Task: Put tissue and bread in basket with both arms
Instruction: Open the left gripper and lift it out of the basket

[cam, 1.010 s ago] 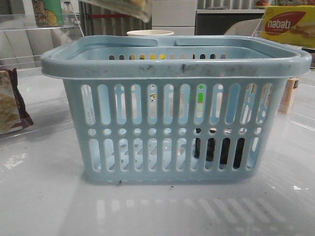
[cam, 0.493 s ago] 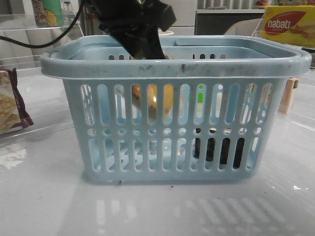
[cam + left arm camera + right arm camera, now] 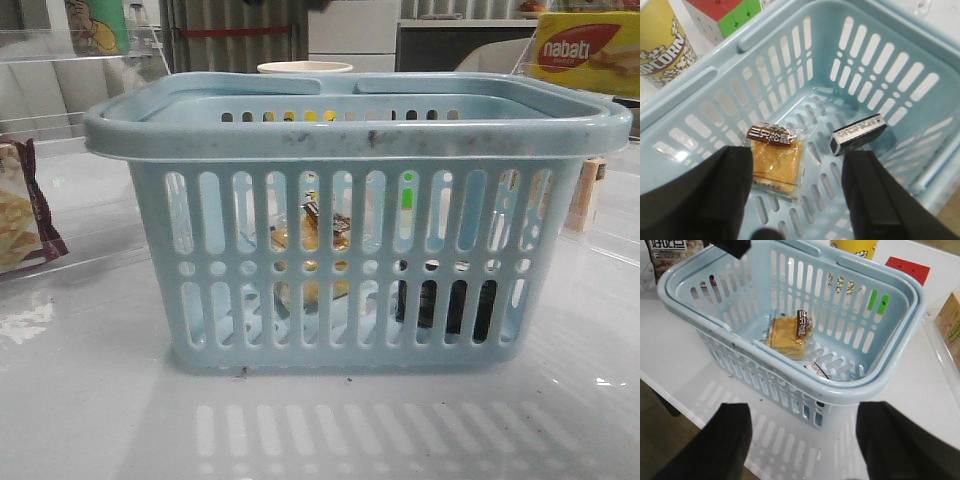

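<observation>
The pale blue basket (image 3: 350,135) stands mid-table. The bread (image 3: 312,240), a golden bun with a dark brown label, lies on its floor left of centre. The tissue (image 3: 445,305) is a dark block on the floor at the right. In the left wrist view my left gripper (image 3: 797,192) is open and empty above the basket, over the bread (image 3: 776,160), with the tissue (image 3: 858,134) beside it. In the right wrist view my right gripper (image 3: 800,440) is open and empty over the table outside the basket (image 3: 840,390). The bread (image 3: 787,332) and tissue (image 3: 816,370) show inside.
A yellow nabati box (image 3: 585,50) sits on a shelf at the back right. A tan carton (image 3: 587,195) stands right of the basket and a maroon-edged cracker packet (image 3: 20,205) left of it. A popcorn cup (image 3: 660,45) and a colour cube (image 3: 727,15) stand behind the basket.
The left gripper went down into the basket with the bread, let it go and rose to the top edge of the front view. The bread now lies on the basket floor.
</observation>
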Robot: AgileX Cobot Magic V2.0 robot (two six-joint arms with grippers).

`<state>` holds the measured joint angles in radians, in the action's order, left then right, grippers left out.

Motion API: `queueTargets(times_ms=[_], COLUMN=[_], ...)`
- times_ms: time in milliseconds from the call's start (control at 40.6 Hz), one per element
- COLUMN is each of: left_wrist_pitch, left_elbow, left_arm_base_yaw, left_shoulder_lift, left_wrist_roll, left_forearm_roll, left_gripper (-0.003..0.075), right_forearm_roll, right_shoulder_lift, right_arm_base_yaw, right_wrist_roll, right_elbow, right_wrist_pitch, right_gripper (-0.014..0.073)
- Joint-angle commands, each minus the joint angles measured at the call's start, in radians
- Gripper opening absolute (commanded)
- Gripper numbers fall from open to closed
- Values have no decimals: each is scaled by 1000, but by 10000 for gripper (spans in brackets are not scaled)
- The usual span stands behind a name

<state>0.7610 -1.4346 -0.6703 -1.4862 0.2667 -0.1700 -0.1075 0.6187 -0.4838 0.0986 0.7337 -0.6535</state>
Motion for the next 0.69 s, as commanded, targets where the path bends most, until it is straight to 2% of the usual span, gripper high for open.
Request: queueTargets(times_ms=[0, 419, 665], left_wrist_pitch=[-43, -44, -46], left_elbow=[36, 421, 591], left_arm_base_yaw=[-8, -8, -8], left_shoulder_lift=[128, 584, 745], left_wrist_roll=[-9, -9, -9], left_forearm_roll=[-33, -33, -12], left_gripper=[455, 455, 455], right_forearm_roll=[-9, -9, -15], right_shoulder_lift=[-1, -1, -1], right_arm_base_yaw=[-1, -1, -1], right_wrist_roll=[10, 10, 10], right_elbow=[28, 28, 28], right_wrist_pitch=[75, 71, 53], right_gripper=[551, 551, 551])
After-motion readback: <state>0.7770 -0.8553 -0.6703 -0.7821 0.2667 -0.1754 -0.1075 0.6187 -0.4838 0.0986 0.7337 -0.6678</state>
